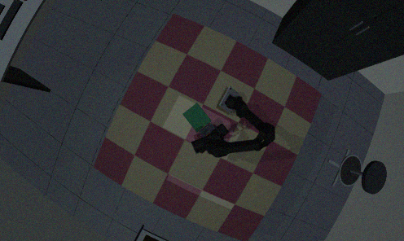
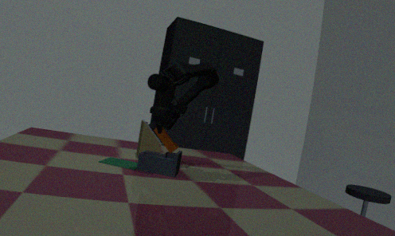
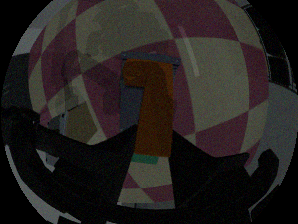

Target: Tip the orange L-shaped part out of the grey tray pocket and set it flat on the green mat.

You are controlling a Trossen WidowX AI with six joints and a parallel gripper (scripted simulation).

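Observation:
The orange L-shaped part [image 2: 167,140] [image 3: 156,115] is tilted above the grey tray [image 1: 208,130] [image 2: 157,164] [image 3: 131,107]. My gripper [image 2: 159,130] [image 3: 153,131] is shut on its straight end, the higher end. The L-shaped end slants down and shows at the top of the part in the wrist view; in the exterior view it sits just above the tray's rim. Any small gap there is hard to tell. The green mat [image 1: 196,116] [image 2: 117,163] [image 3: 145,159] lies flat beside the tray. In the top view the arm hides the part and fingertips.
A beige panel [image 2: 146,141] [image 3: 82,122] stands behind the tray in the exterior view and left of it in the wrist view. A grey-rimmed plate [image 1: 223,104] lies under the arm's far end in the top view. The tabletop is red and cream checkered; the scene is dim.

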